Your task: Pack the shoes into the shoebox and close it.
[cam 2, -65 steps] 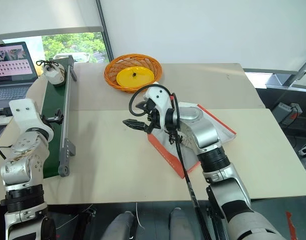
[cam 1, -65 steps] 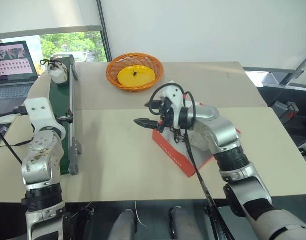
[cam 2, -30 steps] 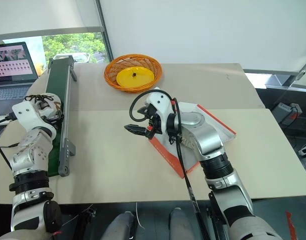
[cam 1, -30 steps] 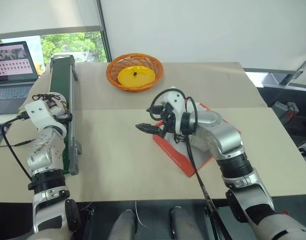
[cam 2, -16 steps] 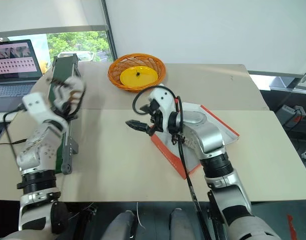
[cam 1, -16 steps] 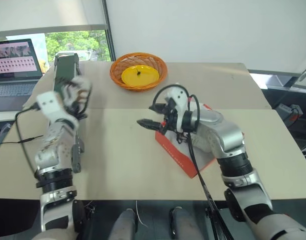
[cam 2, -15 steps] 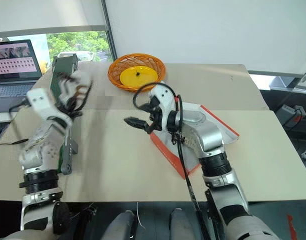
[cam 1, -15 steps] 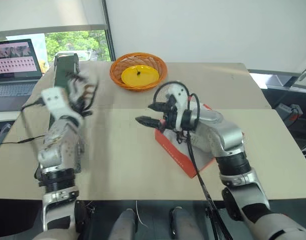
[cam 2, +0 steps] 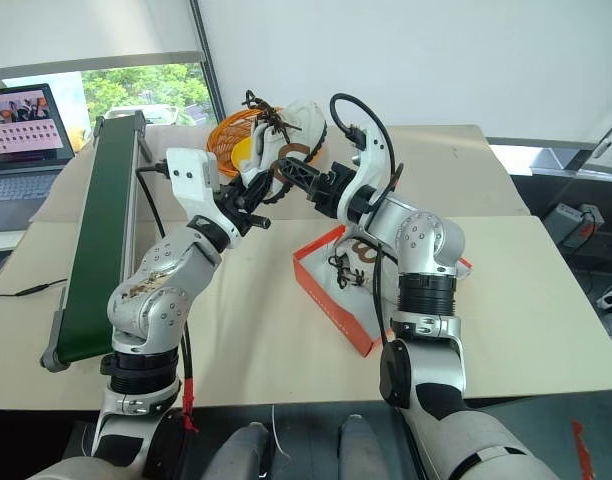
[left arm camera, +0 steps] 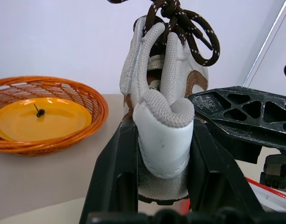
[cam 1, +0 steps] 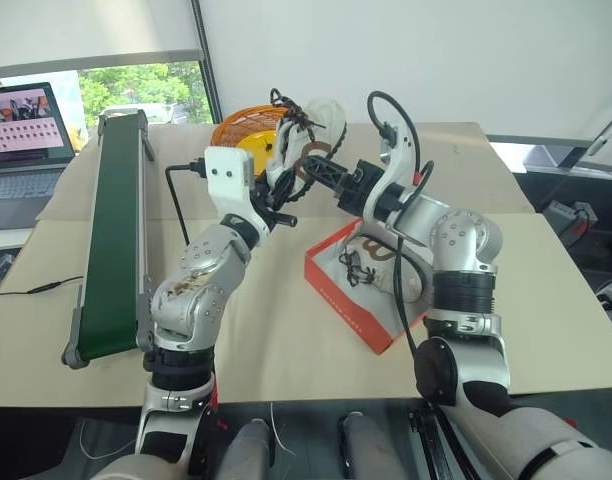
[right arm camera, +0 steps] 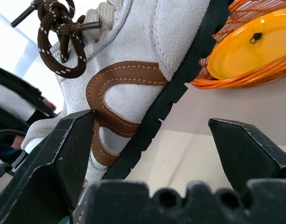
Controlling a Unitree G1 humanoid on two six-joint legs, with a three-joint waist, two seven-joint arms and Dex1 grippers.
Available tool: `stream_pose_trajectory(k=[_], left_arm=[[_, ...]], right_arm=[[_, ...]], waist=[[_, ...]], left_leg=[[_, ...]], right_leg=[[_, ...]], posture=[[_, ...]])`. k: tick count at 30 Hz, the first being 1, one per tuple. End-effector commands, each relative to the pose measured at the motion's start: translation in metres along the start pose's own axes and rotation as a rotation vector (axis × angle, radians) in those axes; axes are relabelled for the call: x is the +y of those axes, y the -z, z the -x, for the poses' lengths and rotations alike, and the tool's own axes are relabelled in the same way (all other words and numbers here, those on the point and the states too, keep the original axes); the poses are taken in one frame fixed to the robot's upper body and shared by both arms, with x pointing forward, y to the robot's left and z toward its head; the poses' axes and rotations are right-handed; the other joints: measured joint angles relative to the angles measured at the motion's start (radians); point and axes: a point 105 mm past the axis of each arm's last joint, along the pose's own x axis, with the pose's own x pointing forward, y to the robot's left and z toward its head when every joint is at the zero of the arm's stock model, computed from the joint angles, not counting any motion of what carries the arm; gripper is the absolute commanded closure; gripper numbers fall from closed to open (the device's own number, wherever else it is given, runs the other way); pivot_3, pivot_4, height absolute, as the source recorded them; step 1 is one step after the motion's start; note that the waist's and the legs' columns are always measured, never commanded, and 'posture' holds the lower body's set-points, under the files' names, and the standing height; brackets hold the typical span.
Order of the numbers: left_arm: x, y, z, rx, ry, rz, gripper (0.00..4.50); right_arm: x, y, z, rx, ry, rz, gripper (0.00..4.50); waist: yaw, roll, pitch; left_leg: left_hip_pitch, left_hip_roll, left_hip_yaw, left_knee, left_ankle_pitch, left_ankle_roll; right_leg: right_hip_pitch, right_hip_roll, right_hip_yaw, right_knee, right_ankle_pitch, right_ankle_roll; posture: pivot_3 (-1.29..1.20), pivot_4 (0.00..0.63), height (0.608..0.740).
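Upper centre of the head views, two robot arms meet in the air above a tan table (cam 1: 236,330), passing a shoe between them. The left gripper (cam 1: 278,196) is clamped on the heel of a white sneaker (cam 1: 308,125) and holds it upright, toe up. In the left wrist view its two black fingers (left arm camera: 112,163) press the padded heel collar from either side, with the dark laces (left arm camera: 189,25) knotted loosely on top.

The right gripper (cam 1: 323,168) reaches in from the right with its jaws spread wide. In the right wrist view one finger (right arm camera: 63,154) lies against the sneaker's side near its brown patch, while the other stands well clear of the black sole, so it has no hold on the sneaker.

Below, at centre right of the frame, the red-orange shoebox (cam 1: 336,300) lies open on the table, and the second sneaker (cam 1: 376,265) already rests inside it. An orange wicker basket (cam 2: 226,145) sits behind the raised sneaker at upper centre. A green conveyor belt (cam 1: 114,230) runs along the left side, and a laptop (cam 1: 26,125) stands at the far upper left.

The sneaker looks light and soft, its fabric upper yielding where pinched, so a grip on fabric alone may sag or twist. Its rubber sole seems stiffer and less slippery. A firmer hold would likely span sole and upper at mid-length, clear of the dangling laces.
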Motion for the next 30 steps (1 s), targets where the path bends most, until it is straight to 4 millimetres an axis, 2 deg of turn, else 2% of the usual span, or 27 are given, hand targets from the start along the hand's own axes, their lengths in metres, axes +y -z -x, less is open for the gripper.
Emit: stream_pose_trajectory(k=[1, 2, 5, 13, 16, 19, 20, 21, 22, 25, 30], left_arm=[[-0.029, -0.02, 0.008, -0.068, 0.111, 0.007, 3.33], [-0.029, -0.019, 0.009, -0.061, 0.112, 0.013, 3.33], [-0.031, -0.016, 0.011, -0.046, 0.122, 0.047, 3.36], [-0.035, -0.015, 0.011, -0.028, 0.137, 0.087, 3.36], [-0.032, -0.015, 0.011, -0.023, 0.131, 0.086, 3.36], [-0.029, -0.015, 0.012, -0.015, 0.126, 0.087, 3.36], [-0.027, -0.015, 0.013, -0.013, 0.124, 0.094, 2.68], [-0.025, -0.015, 0.014, -0.012, 0.124, 0.103, 2.44], [-0.023, -0.016, 0.014, -0.008, 0.122, 0.104, 1.98], [-0.009, -0.021, 0.019, -0.004, 0.097, 0.133, 1.02], [0.009, -0.026, 0.028, 0.013, 0.072, 0.147, 1.02]], right_arm=[[0.004, -0.022, 0.001, -0.092, 0.004, 0.016, 0.0], [0.003, -0.024, 0.001, -0.101, 0.009, 0.016, 0.0], [0.004, -0.029, 0.002, -0.129, -0.001, 0.006, 0.73], [0.01, -0.029, 0.0, -0.139, -0.033, 0.01, 3.45], [0.01, -0.029, 0.0, -0.14, -0.031, 0.007, 4.08], [0.009, -0.029, 0.0, -0.141, -0.022, 0.008, 4.11], [0.009, -0.029, 0.0, -0.139, -0.017, 0.013, 4.11], [0.008, -0.029, 0.001, -0.137, -0.009, 0.02, 4.12], [0.007, -0.029, 0.001, -0.135, -0.003, 0.028, 4.13], [0.006, -0.029, 0.003, -0.116, 0.021, 0.074, 4.14], [0.003, -0.03, 0.009, -0.076, 0.057, 0.164, 4.14]], waist=[[0.0, 0.0, 0.0], [0.001, 0.0, 0.0], [0.004, 0.0, 0.0], [0.0, 0.0, 0.0], [0.002, 0.0, 0.0], [0.003, 0.0, 0.0], [0.003, 0.0, 0.0], [0.003, 0.0, 0.0], [0.002, 0.0, 0.0], [0.001, 0.0, 0.0], [0.002, 0.0, 0.0]], left_leg=[[0.0, 0.0, 0.0, 0.0, 0.0, 0.0], [0.0, 0.0, 0.0, 0.0, 0.0, 0.0], [0.0, 0.0, 0.0, 0.0, 0.0, 0.0], [0.0, 0.0, 0.0, 0.0, 0.0, 0.0], [0.0, 0.0, 0.0, 0.0, 0.0, 0.0], [0.0, 0.0, 0.0, 0.0, 0.0, 0.0], [0.0, 0.0, 0.0, 0.0, 0.0, 0.0], [0.0, 0.0, 0.0, 0.0, 0.0, 0.0], [0.0, 0.0, 0.0, 0.0, 0.0, 0.0], [0.0, 0.0, 0.0, 0.0, 0.0, 0.0], [0.0, 0.0, 0.0, 0.0, 0.0, 0.0]], right_leg=[[0.0, 0.0, 0.0, 0.0, 0.0, 0.0], [0.0, 0.0, 0.0, 0.0, 0.0, 0.0], [0.0, 0.0, 0.0, 0.0, 0.0, 0.0], [0.0, 0.0, 0.0, -0.001, 0.0, 0.0], [0.001, 0.0, 0.0, -0.001, 0.0, 0.0], [0.001, 0.0, 0.0, -0.001, 0.0, 0.0], [0.001, 0.0, 0.0, -0.001, 0.0, 0.0], [0.001, 0.0, 0.0, -0.001, 0.0, 0.0], [0.001, 0.0, 0.0, -0.001, 0.0, 0.0], [0.001, 0.0, 0.0, -0.001, 0.0, 0.0], [0.001, 0.0, 0.0, -0.001, 0.0, 0.0]], posture=[[0.0, 0.15, 0.74], [0.0, 0.15, 0.74], [0.0, 0.15, 0.74], [0.0, 0.15, 0.74], [0.0, 0.15, 0.74], [0.0, 0.15, 0.74], [0.0, 0.15, 0.74], [0.0, 0.15, 0.74], [0.0, 0.15, 0.74], [0.0, 0.15, 0.74], [0.0, 0.15, 0.74]])
